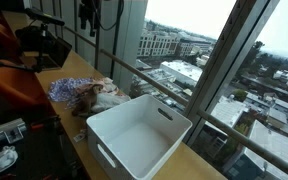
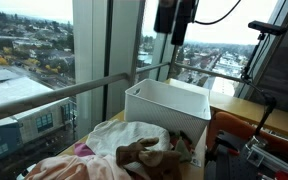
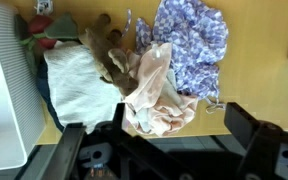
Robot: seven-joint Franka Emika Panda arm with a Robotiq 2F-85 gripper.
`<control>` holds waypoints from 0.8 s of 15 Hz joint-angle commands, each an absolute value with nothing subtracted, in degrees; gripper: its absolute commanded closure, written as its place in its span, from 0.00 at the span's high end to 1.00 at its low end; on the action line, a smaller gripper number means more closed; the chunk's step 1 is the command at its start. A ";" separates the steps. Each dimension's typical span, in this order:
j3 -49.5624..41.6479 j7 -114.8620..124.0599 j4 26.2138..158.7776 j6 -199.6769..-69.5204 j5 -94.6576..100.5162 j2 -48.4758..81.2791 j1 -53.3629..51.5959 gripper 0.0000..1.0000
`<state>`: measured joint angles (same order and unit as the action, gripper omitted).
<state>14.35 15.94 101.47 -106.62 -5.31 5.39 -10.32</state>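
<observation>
My jaws stand wide open, holding nothing, high over the pile of clothes (image 3: 134, 75) on the desk (image 3: 254, 110), just beside the white bin (image 1: 139, 135). The cloth looks light, soft and floppy; a raised fold of the pink garment (image 3: 159, 95) seems the surest hold.

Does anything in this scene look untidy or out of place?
The clothes lie in a crumpled heap on the wooden table, beside the white bin, whose inside looks empty. Nothing seems spilled or damaged.
</observation>
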 commanded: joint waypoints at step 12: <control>8.42 14.06 62.84 -81.09 -1.90 38.80 -13.67 1.00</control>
<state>9.67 15.04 69.79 -86.80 -1.10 34.71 -12.22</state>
